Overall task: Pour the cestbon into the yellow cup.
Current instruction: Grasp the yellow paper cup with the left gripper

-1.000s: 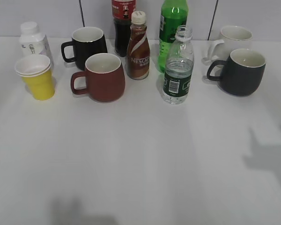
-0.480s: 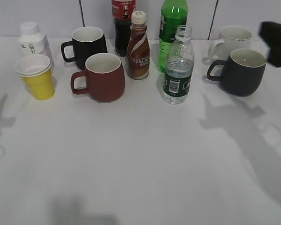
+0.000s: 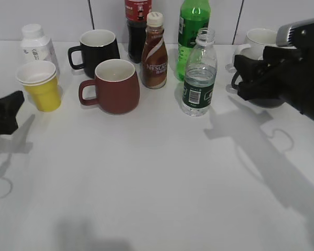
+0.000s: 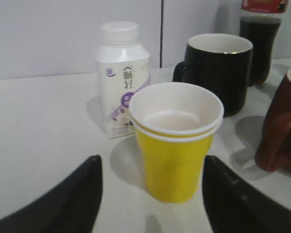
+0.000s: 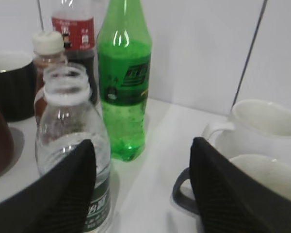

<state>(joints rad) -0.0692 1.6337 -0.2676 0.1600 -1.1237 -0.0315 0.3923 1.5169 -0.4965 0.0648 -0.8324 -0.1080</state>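
Left gripper (image 4: pixel 150 194) spread wide, empty, facing the yellow cup (image 4: pixel 175 141). Right gripper (image 5: pixel 140 189) spread wide, empty, near the cestbon (image 3: pixel 199 73), uncapped, upright on counter (image 3: pixel 157 172).

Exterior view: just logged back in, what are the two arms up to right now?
Both arms are closing in, nothing is held. The right gripper, open, is beside the uncapped water bottle, which stands upright on the table with water inside, not yet touched. The left gripper, also open, faces the yellow cup, which looks empty and sits in front of a white milk bottle. No pouring yet.
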